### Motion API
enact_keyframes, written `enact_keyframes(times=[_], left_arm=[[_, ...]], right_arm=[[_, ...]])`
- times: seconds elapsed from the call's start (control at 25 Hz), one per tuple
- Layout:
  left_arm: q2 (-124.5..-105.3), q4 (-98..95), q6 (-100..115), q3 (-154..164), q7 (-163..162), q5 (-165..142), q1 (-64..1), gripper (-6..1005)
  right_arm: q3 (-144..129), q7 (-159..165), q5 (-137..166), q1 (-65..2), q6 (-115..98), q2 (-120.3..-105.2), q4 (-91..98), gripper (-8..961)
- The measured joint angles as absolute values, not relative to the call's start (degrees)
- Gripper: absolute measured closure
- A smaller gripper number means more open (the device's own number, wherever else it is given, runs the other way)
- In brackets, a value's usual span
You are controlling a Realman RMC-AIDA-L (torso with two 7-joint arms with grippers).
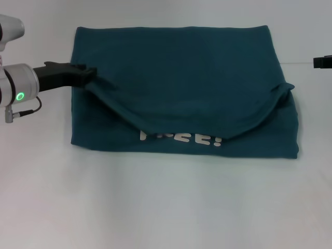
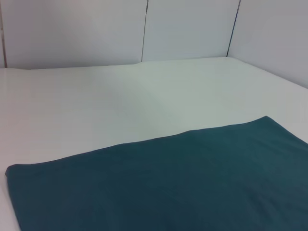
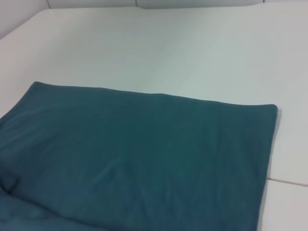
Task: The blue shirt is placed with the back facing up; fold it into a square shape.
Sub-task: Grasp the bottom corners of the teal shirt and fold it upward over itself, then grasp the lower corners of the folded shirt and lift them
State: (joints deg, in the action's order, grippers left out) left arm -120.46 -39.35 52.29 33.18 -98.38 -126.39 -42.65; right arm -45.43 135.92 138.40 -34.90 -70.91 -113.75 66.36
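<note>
The blue shirt lies spread across the white table, plain side up over most of it. Its far part is folded toward the front over the near part, and the folded edge sags in a curve across the middle. Below that curve a strip of white lettering shows. My left gripper sits at the shirt's left edge, shut on the left corner of the folded layer. Only the tip of my right gripper shows at the frame's right edge, clear of the cloth. The right corner of the fold lies loose. Both wrist views show flat shirt fabric.
The white table extends well in front of the shirt and on both sides. In the left wrist view, white wall panels stand behind the table's far edge.
</note>
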Motion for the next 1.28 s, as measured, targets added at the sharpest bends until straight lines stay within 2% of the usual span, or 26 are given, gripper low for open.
enact_keyframes(times=[0.08, 0.2, 0.4, 0.76, 1.0, 1.28], left_arm=[[-120.49, -39.3, 52.3, 33.0, -98.2, -126.3, -42.6, 795], [-120.42, -39.3, 52.3, 32.8, -98.1, -125.9, -42.5, 630], [-120.15, -39.6, 52.3, 32.9, -98.2, -125.0, -41.9, 489], [-118.98, -44.2, 57.9, 37.7, -105.5, -126.1, -38.0, 493], [-119.18, -48.4, 59.6, 40.9, -107.8, -126.2, -35.0, 506], [-118.85, -47.2, 59.5, 42.1, -108.7, -130.1, -34.6, 506]], right_arm=[[-45.4, 135.9, 138.4, -34.8, -70.8, -113.88, 66.4, 659], [-45.4, 135.9, 138.4, -34.8, -70.9, -114.08, 66.4, 659], [-45.5, 135.8, 138.4, -34.7, -71.9, -114.25, 66.4, 660], [-45.3, 135.6, 138.1, -33.9, -78.8, -115.66, 69.0, 659], [-45.4, 135.7, 138.3, -32.3, -80.4, -117.3, 69.3, 657], [-45.7, 136.0, 138.4, -31.5, -81.0, -118.07, 68.9, 647]])
